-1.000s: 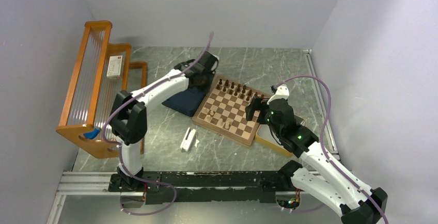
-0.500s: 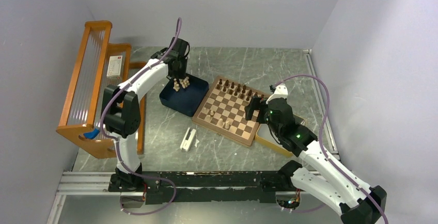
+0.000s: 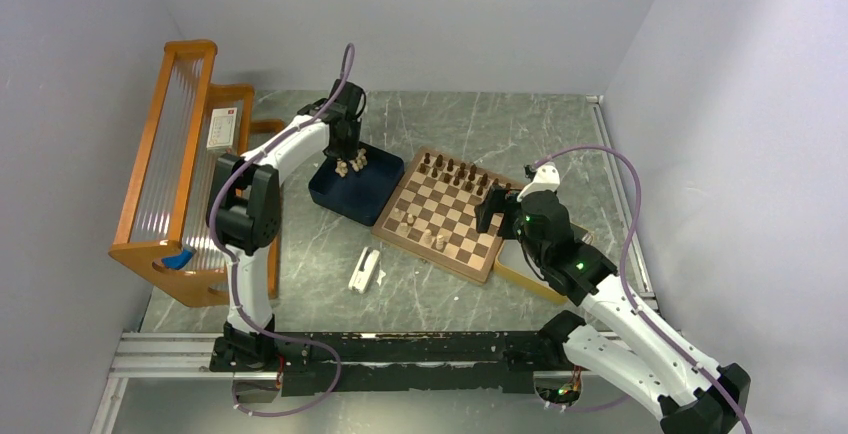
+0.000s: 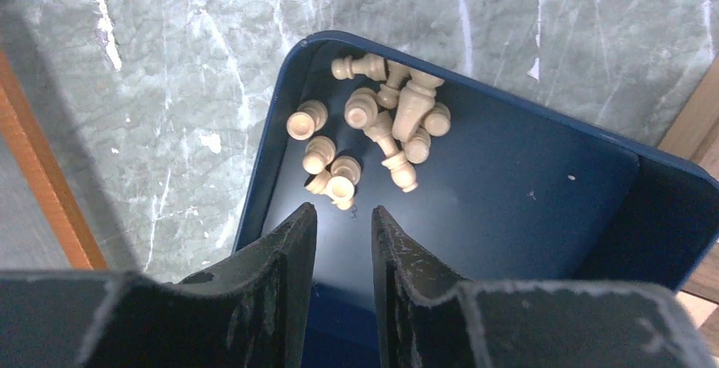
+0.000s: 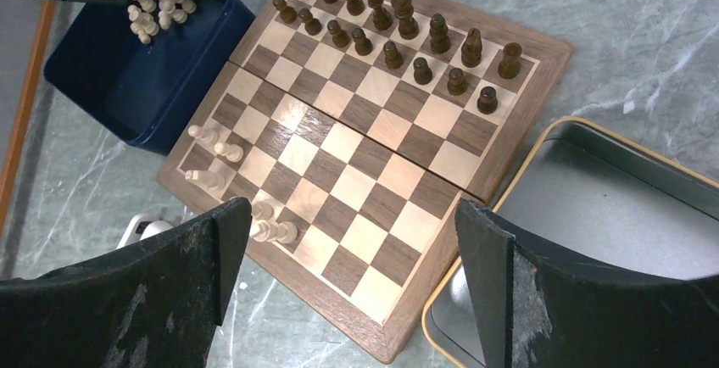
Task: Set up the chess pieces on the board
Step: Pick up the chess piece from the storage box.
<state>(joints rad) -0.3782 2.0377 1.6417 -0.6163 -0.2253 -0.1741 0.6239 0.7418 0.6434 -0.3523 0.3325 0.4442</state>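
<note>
The board point(image 3: 430, 252) lies mid-table, its rim point(image 5: 339, 304) below my right wrist. Dark chess pieces point(image 3: 455, 172) fill its two far rows point(image 5: 398, 29). A few pale pieces point(image 5: 212, 143) stand on its near left squares. More pale pieces point(image 4: 373, 131) lie heaped in the far corner of the dark blue tray point(image 4: 509, 173). My left gripper point(image 4: 343, 209) hangs over that tray point(image 3: 350, 194), just short of the heap, jaws a narrow gap apart with nothing between. My right gripper point(image 5: 348, 207) is wide open above the board's near right corner.
A grey tray with a yellow rim point(image 5: 593, 198) sits against the board's right side. A tall wooden rack point(image 3: 170, 154) stands along the left wall. A small white object point(image 3: 364, 271) lies on the marble in front of the blue tray.
My left arm has swung left from the board's edge to the blue tray's far corner, uncovering the heap of pale pieces. The right arm has not moved.
</note>
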